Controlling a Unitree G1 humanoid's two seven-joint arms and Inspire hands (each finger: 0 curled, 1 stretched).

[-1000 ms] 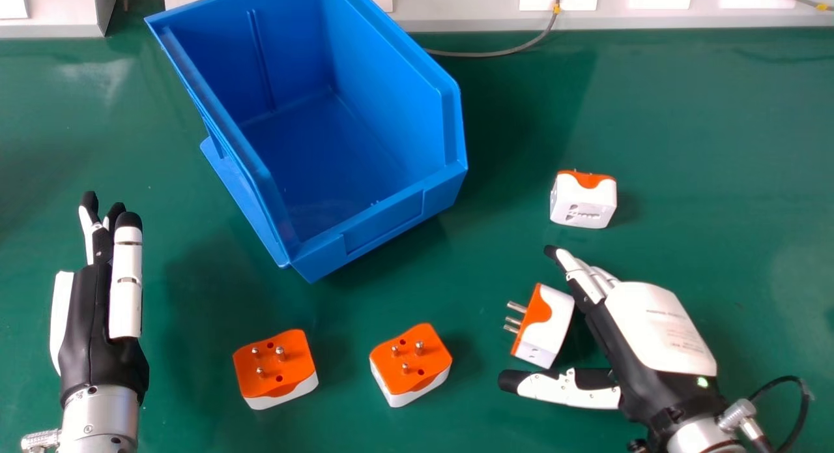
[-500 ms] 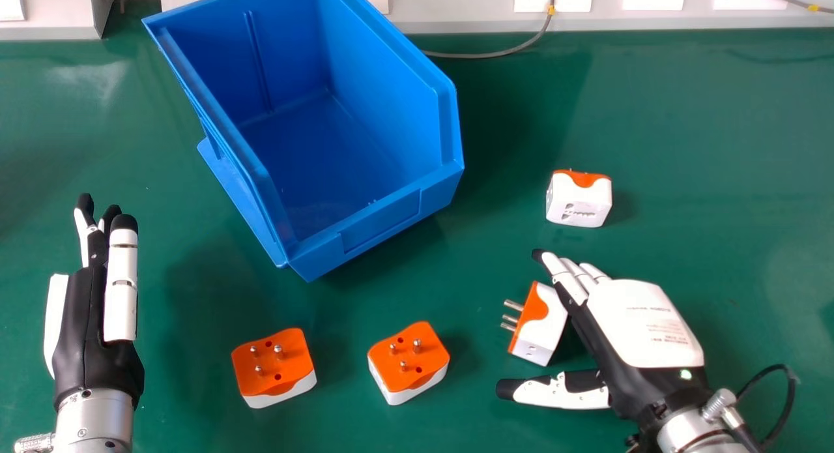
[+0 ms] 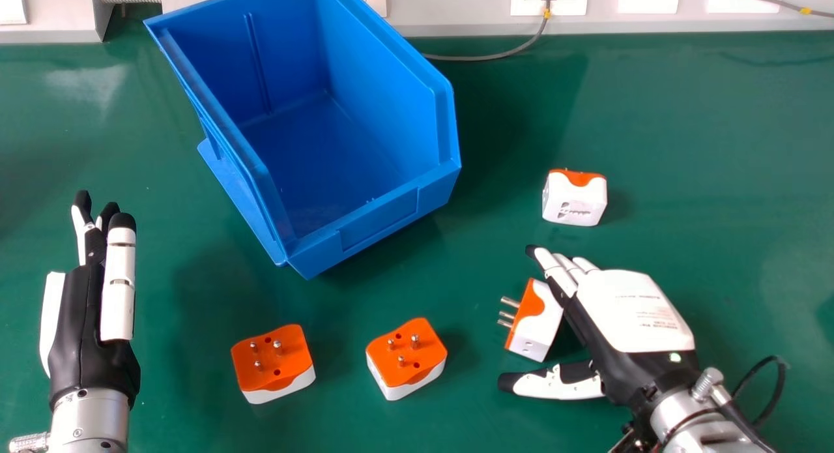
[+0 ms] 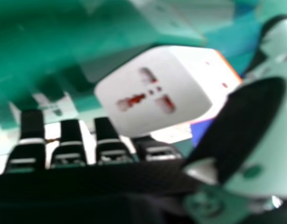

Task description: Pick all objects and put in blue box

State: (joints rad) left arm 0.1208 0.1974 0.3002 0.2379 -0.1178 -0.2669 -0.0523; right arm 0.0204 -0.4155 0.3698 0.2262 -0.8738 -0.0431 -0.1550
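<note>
Grasp step: right hand (image 3: 632,309) wide around a plug (image 3: 541,322)
White with an orange face, pins towards nine o'clock, it lies tipped on the table (image 3: 730,199), between thumb and fingers; next they likely must close, then carry it towards the box (image 3: 378,221) at ten o'clock. Left hand (image 3: 88,322) idles, fingers straight, near nine.

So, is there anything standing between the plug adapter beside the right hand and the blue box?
Nothing visible stands on the table between the plug adapter and the blue box. Only the box's own low front wall would probably need to be cleared.
</note>
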